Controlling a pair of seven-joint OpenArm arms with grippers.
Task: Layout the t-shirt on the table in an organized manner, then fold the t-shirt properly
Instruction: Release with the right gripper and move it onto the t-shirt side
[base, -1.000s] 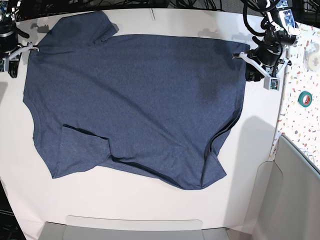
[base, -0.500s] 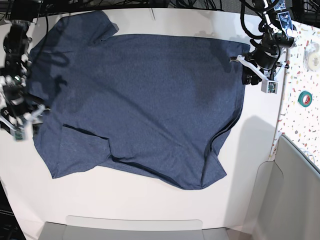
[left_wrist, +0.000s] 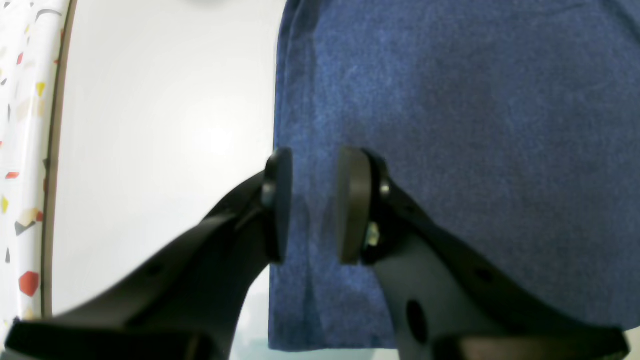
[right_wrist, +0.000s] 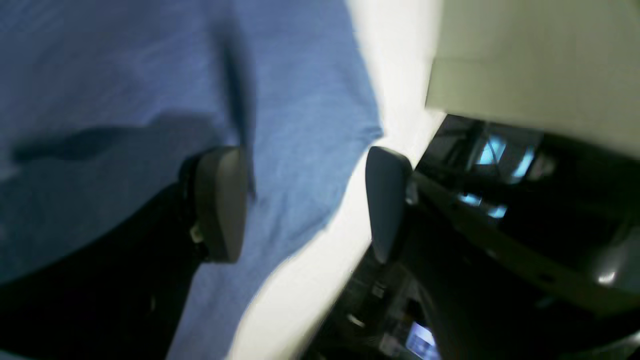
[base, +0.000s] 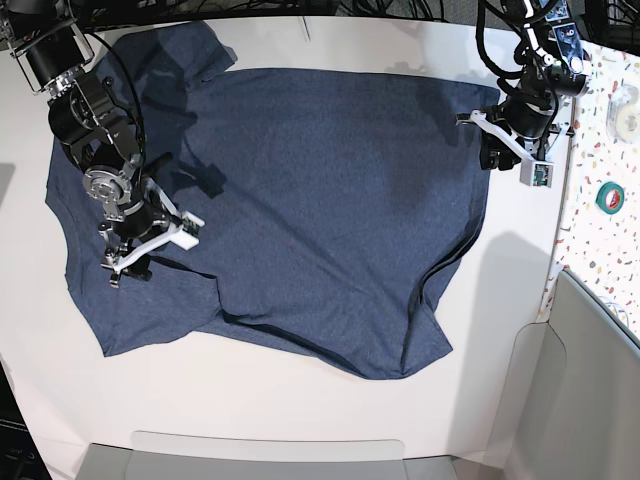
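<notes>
The dark blue t-shirt (base: 300, 200) lies spread flat on the white table (base: 250, 400), plain side up, with one sleeve at the far left and a folded flap near the front left. My right gripper (base: 140, 258) hovers over the shirt's left part. In the blurred right wrist view, that gripper (right_wrist: 304, 205) is open above the shirt's edge (right_wrist: 125, 75). My left gripper (base: 490, 140) is at the shirt's far right corner. Up close, it (left_wrist: 314, 205) stands narrowly open, with the cloth's edge (left_wrist: 450, 125) lying flat beneath the gap.
A speckled surface (base: 600, 240) borders the table on the right, with a green tape roll (base: 611, 197) and a white roll (base: 625, 100) on it. Grey panels stand at the front right (base: 590, 400) and along the front edge (base: 270, 455). Cables hang at the back.
My right gripper moved away from the shirt's far left edge, opened, and swung inward over the shirt's left part. The left gripper shifted only slightly.
</notes>
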